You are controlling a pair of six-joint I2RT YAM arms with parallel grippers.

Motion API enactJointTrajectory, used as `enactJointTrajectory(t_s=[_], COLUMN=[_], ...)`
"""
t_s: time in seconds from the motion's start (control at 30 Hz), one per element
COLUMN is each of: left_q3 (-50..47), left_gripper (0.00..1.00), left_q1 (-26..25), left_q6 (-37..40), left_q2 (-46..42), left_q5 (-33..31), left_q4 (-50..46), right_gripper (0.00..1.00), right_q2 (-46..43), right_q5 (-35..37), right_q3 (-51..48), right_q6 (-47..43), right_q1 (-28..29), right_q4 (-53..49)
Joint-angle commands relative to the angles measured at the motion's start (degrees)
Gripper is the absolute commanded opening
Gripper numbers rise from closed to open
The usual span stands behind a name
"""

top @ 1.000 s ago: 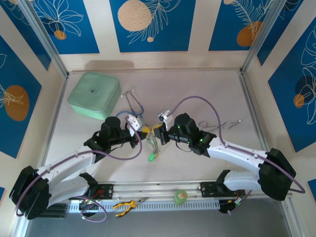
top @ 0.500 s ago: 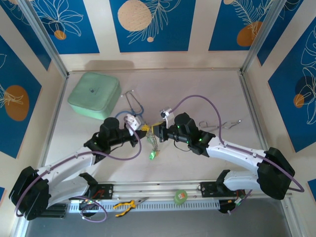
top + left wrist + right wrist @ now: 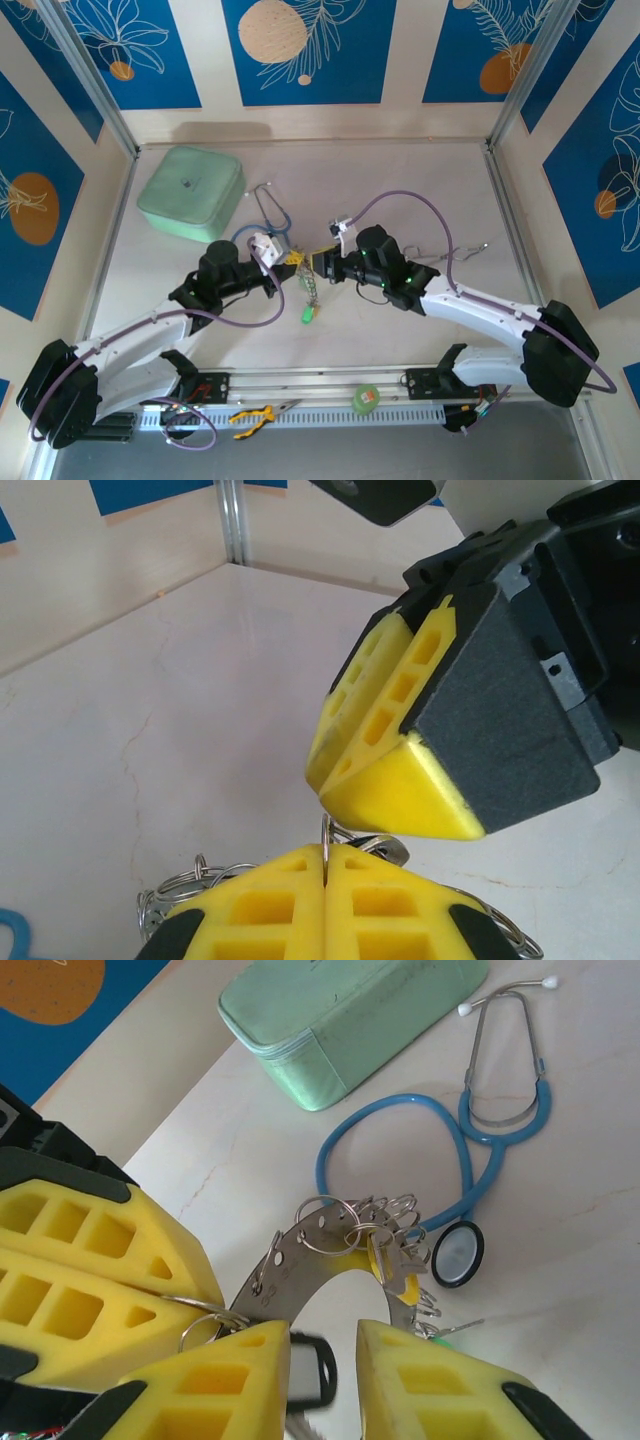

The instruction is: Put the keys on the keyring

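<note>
- The left gripper [image 3: 325,868] is clamped tight. Its yellow pads pinch the thin metal of the keyring [image 3: 285,1268], holding it well above the table [image 3: 400,180].
- The right gripper [image 3: 325,1338] sits nose to nose with it, jaws parted. A black tag [image 3: 310,1370] lies in the gap, close to one pad and clear of the other, so I'd say nothing is gripped there.
- The risk, to my eye, is that the loose tag and its key slip off before they are properly threaded. It could also catch on a pad and tug the ring out of the left pinch.
- The keys [image 3: 390,1250] bunch on the ring's far arc, and a green tag [image 3: 308,317] dangles low. A jolt could set them swinging and tangle them.
- The blue stethoscope [image 3: 335,1150] and the mint case [image 3: 340,1010] lie beyond. I can read no brand or writing on anything.
</note>
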Motion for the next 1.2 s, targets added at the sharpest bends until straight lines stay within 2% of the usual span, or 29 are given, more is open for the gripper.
enactJointTrajectory(t_s=[0.0,0.17,0.23,0.3,0.43,0.7,1.17], left_q3=[-0.41,-4.77,-5.42,-5.02,-5.48,-5.88,-5.91], left_gripper=[0.0,0.0,0.0,0.0,0.0,0.0,0.0], left_q1=[-0.5,-0.5,-0.48,-0.48,-0.41,-0.41,-0.44], left_q6=[-0.87,2.57,4.09,4.83,4.58,5.15,4.8], left_q2=[-0.5,0.92,1.55,1.94,3.21,4.56,4.57], left_q5=[2.29,7.33,7.6,7.67,9.19,12.23,12.78], left_q4=[7.31,19.7,21.75,21.7,25.35,27.76,27.37], right_gripper=[0.27,0.3,0.33,0.35,0.37,0.37,0.35], right_q2=[-3.82,-5.6,-6.27,-7.34,-8.94,-6.99,-3.11], right_q5=[-5.48,-19.27,-26.12,-28.72,-28.57,-25.98,-25.11], right_q3=[1.55,3.1,4.08,4.23,2.94,2.94,4.55], right_q6=[-6.52,-24.16,-34.52,-42.41,-50.09,-49.0,-48.72], right_q1=[-2.83,-9.25,-10.34,-10.41,-9.89,-8.52,-7.05], right_q4=[-2.99,-11.45,-16.11,-18.83,-18.55,-14.15,-12.23])
